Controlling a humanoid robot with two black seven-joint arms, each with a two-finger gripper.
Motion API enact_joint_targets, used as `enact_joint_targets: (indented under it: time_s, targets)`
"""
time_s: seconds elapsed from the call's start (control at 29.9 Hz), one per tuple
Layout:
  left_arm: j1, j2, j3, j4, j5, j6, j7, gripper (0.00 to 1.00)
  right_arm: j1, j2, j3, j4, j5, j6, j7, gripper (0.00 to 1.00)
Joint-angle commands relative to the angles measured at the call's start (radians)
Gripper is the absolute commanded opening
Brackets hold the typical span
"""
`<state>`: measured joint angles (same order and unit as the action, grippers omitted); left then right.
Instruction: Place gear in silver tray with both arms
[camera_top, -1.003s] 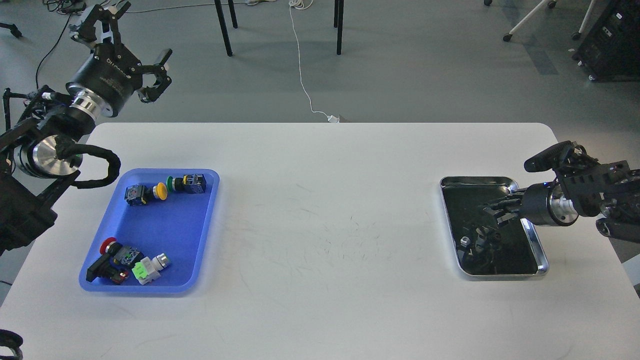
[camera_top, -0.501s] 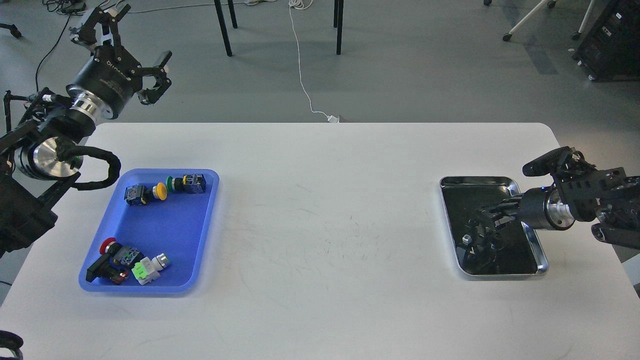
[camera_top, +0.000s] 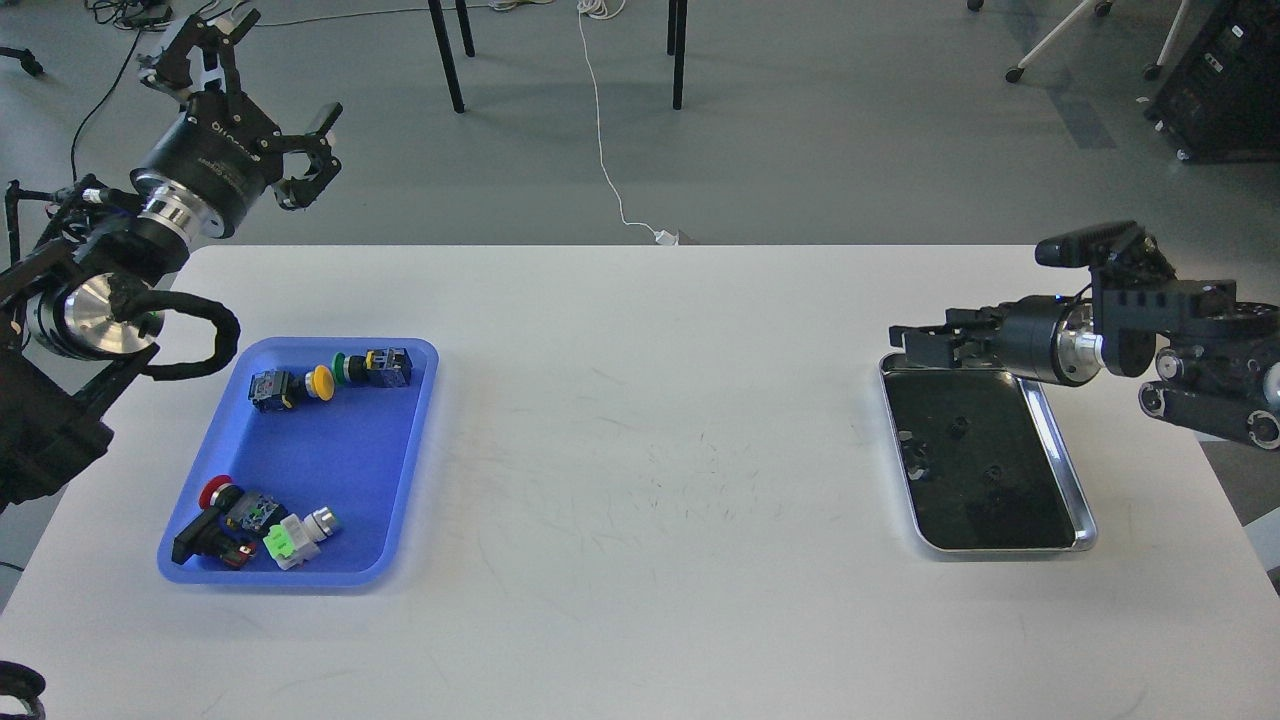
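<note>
The silver tray (camera_top: 1062, 470) lies on the right of the white table, its dark bottom reflecting. A small dark shape shows near its left rim; I cannot tell whether it is a piece or only a reflection. My right gripper (camera_top: 915, 345) points left and hovers above the tray's far edge. It is seen side-on, so I cannot tell its fingers apart, and nothing shows in it. My left gripper (camera_top: 290, 65) is raised beyond the table's far left corner, wide open and empty.
A blue plastic tray (camera_top: 400, 470) on the left holds several push-button switches: yellow (camera_top: 320, 381), green (camera_top: 342, 367), red (camera_top: 215, 492). The white table (camera_top: 650, 450) lies between the trays. Chair legs and a white cable stand on the floor beyond.
My right gripper has lifted out of the silver tray and moved up to its far edge. My left arm has barely moved.
</note>
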<state>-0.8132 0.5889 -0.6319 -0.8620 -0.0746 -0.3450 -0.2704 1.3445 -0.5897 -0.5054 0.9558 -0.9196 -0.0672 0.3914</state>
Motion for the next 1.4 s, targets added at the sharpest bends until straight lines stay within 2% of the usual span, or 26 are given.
enact_joint_targets:
  time_s: [0.0,0.2,0.43,0.64,0.9,1.14,1.27,1.37]
  targets:
    - [-0.003,-0.001,0.001,0.0,0.001,0.003,-0.001,0.98,-0.011,0.011,0.239,-0.008,0.076,-0.002,-0.003,0.99]
    - [0.002,-0.011,0.014,0.017,0.003,0.001,0.0,0.98,-0.114,0.102,0.591,-0.089,0.293,-0.006,-0.005,0.99]
    - [0.002,-0.092,0.014,0.069,0.001,0.003,-0.004,0.98,-0.146,0.212,0.806,-0.285,0.517,0.01,-0.002,1.0]
    - [-0.007,-0.199,-0.003,0.198,-0.002,0.018,-0.006,0.98,-0.185,0.235,0.939,-0.377,0.777,0.138,-0.002,1.0]
    - [-0.006,-0.257,-0.107,0.205,-0.013,-0.017,0.0,0.98,-0.315,0.257,1.142,-0.423,1.057,0.22,-0.006,1.0]
    - [0.0,-0.328,-0.169,0.205,-0.119,-0.017,-0.003,0.98,-0.427,0.318,1.33,-0.422,1.11,0.294,-0.006,1.0]
    - [0.008,-0.334,-0.167,0.204,-0.122,-0.012,-0.01,0.98,-0.459,0.353,1.367,-0.422,1.111,0.326,-0.039,1.0]
    - [0.016,-0.327,-0.167,0.201,-0.122,-0.009,-0.01,0.98,-0.476,0.364,1.381,-0.419,1.111,0.331,-0.042,1.0]
